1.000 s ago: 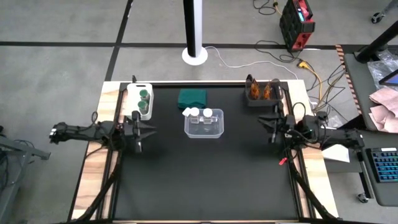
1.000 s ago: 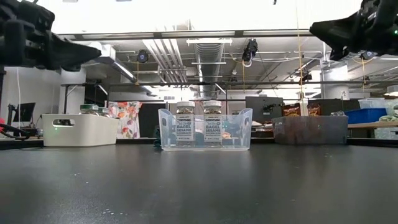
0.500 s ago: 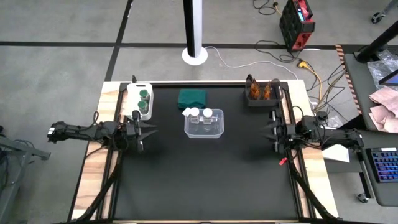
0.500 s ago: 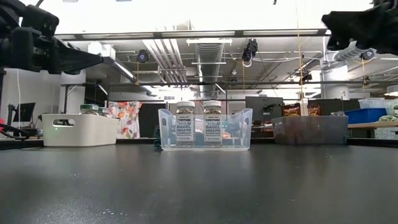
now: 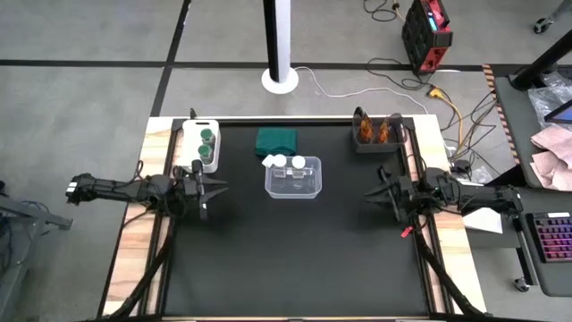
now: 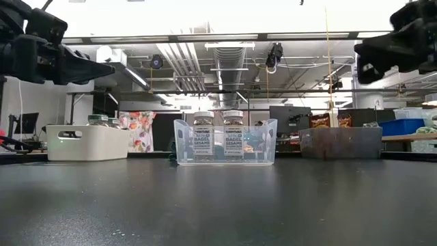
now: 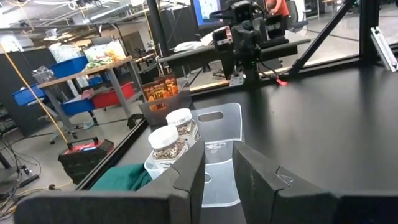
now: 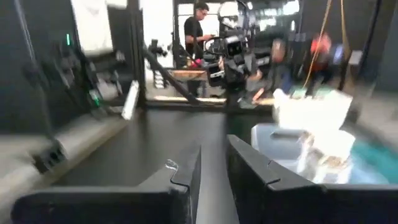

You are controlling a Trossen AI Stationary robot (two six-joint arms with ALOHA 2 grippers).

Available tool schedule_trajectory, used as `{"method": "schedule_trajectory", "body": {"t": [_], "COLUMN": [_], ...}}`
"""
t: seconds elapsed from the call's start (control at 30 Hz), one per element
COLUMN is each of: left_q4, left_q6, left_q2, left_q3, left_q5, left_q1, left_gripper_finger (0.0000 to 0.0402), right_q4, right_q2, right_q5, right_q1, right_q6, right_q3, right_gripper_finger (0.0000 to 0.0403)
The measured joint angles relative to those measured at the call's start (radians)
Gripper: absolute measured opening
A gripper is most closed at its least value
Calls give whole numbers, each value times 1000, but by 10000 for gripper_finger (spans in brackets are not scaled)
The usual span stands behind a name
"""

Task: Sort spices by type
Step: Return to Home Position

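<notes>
A matte black counter (image 5: 295,259) seen from above, with two dark arms reaching in from either side about midway back. The left end effector (image 5: 217,188) hangs over the counter's left side and points inward. Its fingers (image 7: 189,180) stand a narrow gap apart and hold nothing. The right end effector (image 5: 370,195) faces it from the right side, and its fingers (image 8: 186,177) are likewise slightly parted with nothing between them (the low view shows both hanging well above the surface).

Just behind them, at the counter's middle, a clear plastic bin (image 5: 293,195) holds the two clear jars with white lids (image 5: 280,162), both upright. In the low view, they stand side by side with their labels facing front.

Farther back on the left, a white bin (image 5: 190,143) holds the two green-lidded jars (image 5: 206,136), one behind the other. At the far right corner, a dark bin (image 5: 375,148) holds the two orange-red packets (image 5: 365,131), standing on edge. Between these two bins, near the far edge, a dark green block (image 5: 278,140) lies flat just behind the clear bin.

Beyond the counter, a white pole (image 5: 280,36) rises from a round base on the grey floor. In the right wrist view, a person (image 8: 196,25) in a dark top stands in the room behind.
</notes>
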Motion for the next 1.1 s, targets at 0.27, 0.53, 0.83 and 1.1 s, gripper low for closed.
{"method": "schedule_trajectory", "body": {"t": [0.27, 0.53, 0.83, 1.1], "left_q4": [2, 2, 3, 6], "left_q6": [0, 0, 0, 0], "left_q2": [13, 15, 15, 17], "left_q3": [0, 0, 0, -1], "left_q5": [0, 0, 0, 0], "left_q1": [0, 0, 0, 0], "left_gripper_finger": [66, 66, 66, 66], "right_q4": [9, 2, -6, -29], "right_q2": [-2, 40, -15, -15], "right_q5": [15, 18, 58, 173], "right_q1": [0, 0, 88, 118], "right_q6": [334, 101, -24, -80], "right_q3": [0, 0, -1, -1], "right_gripper_finger": [59, 78, 93, 81]}}
